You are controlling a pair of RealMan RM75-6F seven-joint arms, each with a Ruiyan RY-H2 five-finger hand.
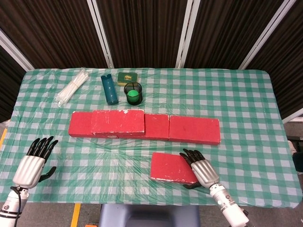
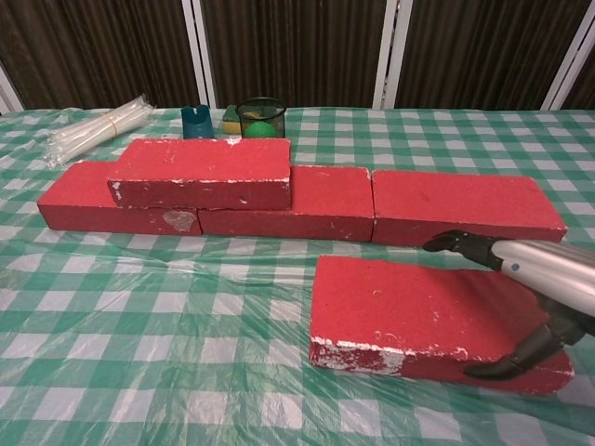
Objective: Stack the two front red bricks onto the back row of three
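Observation:
Three red bricks form the back row: left point(image 1: 79, 124), middle point(image 1: 156, 126) and right point(image 1: 194, 129). A fourth red brick point(image 1: 118, 121) lies on top, across the left and middle ones. One red brick point(image 1: 170, 165) lies flat on the table in front. My right hand point(image 1: 202, 169) is spread over its right end, fingers reaching toward the far edge. In the chest view my right hand point(image 2: 544, 274) has its thumb point(image 2: 516, 358) against the brick's point(image 2: 409, 302) front face. My left hand point(image 1: 33, 160) hovers open at the table's front left, holding nothing.
Behind the row stand a teal holder point(image 1: 109, 89), a black mesh cup point(image 1: 133, 92) with something green inside, and a small yellow-green box point(image 1: 127, 77). A bag of white tubes point(image 1: 71, 86) lies at the back left. The checked tablecloth point(image 1: 246, 104) covers the table.

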